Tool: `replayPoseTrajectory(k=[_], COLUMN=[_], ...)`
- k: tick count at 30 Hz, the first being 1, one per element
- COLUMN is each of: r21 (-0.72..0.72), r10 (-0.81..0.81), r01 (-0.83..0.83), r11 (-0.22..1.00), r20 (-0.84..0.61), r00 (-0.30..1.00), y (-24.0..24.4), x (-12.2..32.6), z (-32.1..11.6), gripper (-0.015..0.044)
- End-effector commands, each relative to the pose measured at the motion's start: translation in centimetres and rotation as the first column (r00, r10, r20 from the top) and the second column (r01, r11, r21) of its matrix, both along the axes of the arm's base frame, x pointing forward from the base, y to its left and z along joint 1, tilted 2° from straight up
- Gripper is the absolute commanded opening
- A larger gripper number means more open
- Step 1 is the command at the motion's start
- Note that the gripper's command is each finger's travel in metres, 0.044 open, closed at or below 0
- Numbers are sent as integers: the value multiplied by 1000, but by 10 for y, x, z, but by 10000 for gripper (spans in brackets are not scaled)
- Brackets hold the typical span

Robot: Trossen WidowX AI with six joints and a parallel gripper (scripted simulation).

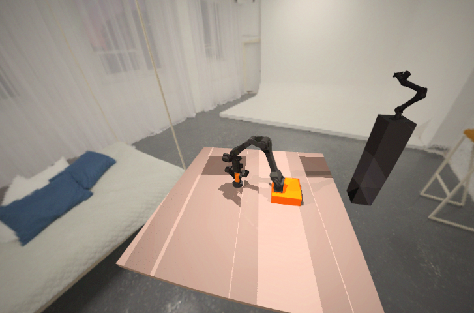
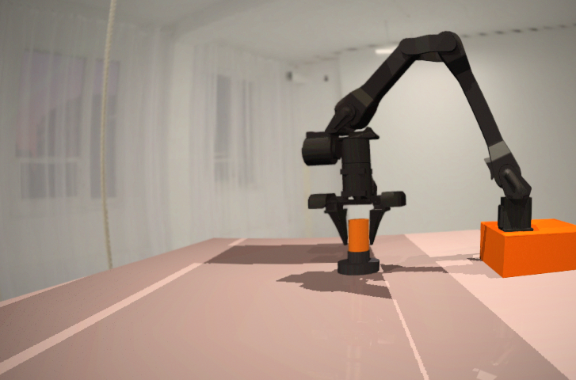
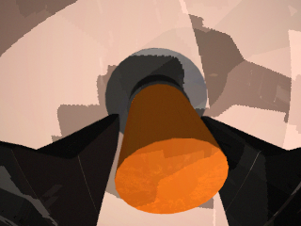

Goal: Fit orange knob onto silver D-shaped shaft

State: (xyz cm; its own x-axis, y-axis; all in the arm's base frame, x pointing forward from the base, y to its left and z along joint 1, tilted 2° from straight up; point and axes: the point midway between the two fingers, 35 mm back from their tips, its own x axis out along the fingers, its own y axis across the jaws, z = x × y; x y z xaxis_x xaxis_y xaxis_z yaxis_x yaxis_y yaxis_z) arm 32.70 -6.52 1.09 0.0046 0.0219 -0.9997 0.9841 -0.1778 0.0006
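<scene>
orange knob [image 1: 237, 177] [image 2: 358, 234] [image 3: 165, 141] — upright on the pedestal [image 1: 237, 184] [image 2: 358, 266] [image 3: 193, 80], center-right of the exterior frame | fingers [image 1: 237, 176] [image 2: 358, 243] — apart, one on either side, knob between | knob's long axis vertical, so withdrawal should go straight up

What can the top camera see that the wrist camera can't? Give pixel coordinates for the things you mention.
Only the top view: the blue pillows [image 1: 41, 208], the bed [image 1: 107, 206], the black pillar [image 1: 385, 158] and the orange box [image 1: 294, 190] under the arm's foot.

Only the wrist view: the knob's round top face, seen up close.

Both: the orange knob [image 1: 237, 177] [image 3: 165, 118] standing on the dark round pedestal [image 1: 237, 184] [image 3: 118, 91], with the gripper's black fingers around it.
</scene>
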Motion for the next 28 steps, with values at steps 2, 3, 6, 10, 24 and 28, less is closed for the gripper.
replayPoseTrajectory(k=[2, 3, 6, 10, 24, 28], r21=[0, 0, 0, 0, 0, 0], r10=[0, 0, 0, 0, 0, 0], r01=[0, 0, 0, 0, 0, 0], r11=[1000, 1000, 1000, 1000, 1000, 1000], r20=[0, 0, 0, 0, 0, 0], r00=[1000, 1000, 1000, 1000, 1000, 1000], y=[0, 0, 0, 0, -3, -3], x=[0, 0, 0, 0, 4, 4], z=[0, 0, 0, 0, 96, 96], gripper=[367, 394, 440, 440, 440, 440])
